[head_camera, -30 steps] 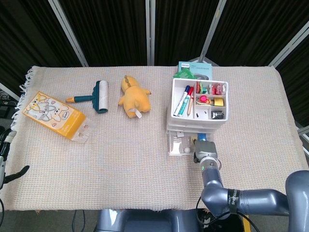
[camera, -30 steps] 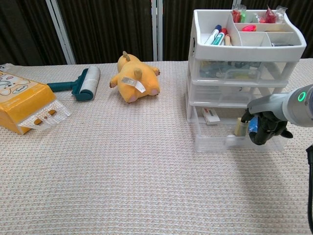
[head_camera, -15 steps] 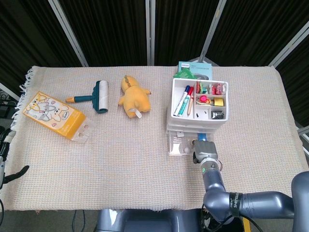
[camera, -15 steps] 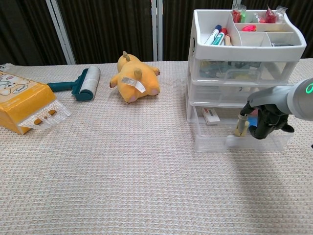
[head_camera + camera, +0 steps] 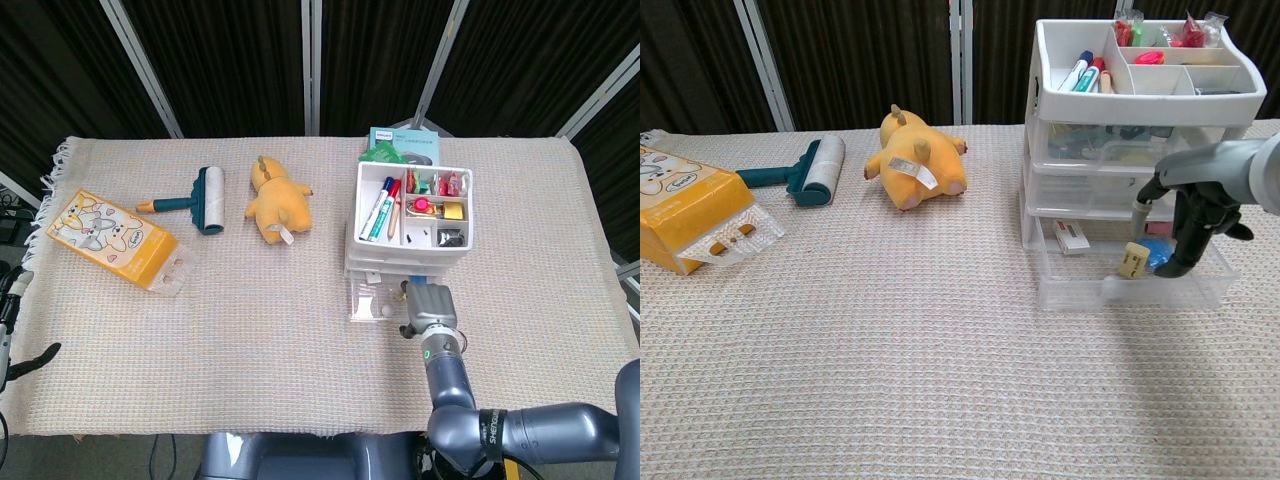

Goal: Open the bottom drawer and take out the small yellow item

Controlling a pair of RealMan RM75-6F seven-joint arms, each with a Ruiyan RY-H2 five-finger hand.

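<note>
Table (image 5: 300,340), covered in a beige woven cloth with a fringe at its left edge.

Drawer unit (image 5: 1140,160): white frame, clear drawers, open divided tray on top holding markers and small oddments. Contents of the upper two drawers too blurred to name.

Bottom drawer (image 5: 1135,290): pulled out toward the robot. Inside, a small white box with a red mark, a blue item, and the small yellow item (image 5: 1131,260), a pale yellow block lying near the drawer's front wall.

Right hand (image 5: 1195,225): reaches down into the open drawer, dark fingers pointing downward just right of the yellow block, over the blue item. Whether it touches or grasps anything cannot be told; in the head view the hand (image 5: 428,305) hides that part of the drawer.

Left hand: at the head view's left edge (image 5: 30,358), above the cloth; open and empty.

Orange box (image 5: 112,238): cartoon cats printed on it, writing unreadable.

Yellow plush toy (image 5: 277,200), white tag, text unreadable.

Lint roller (image 5: 195,198), teal handle.

Teal booklet (image 5: 405,143) behind the drawer unit, print unreadable.
</note>
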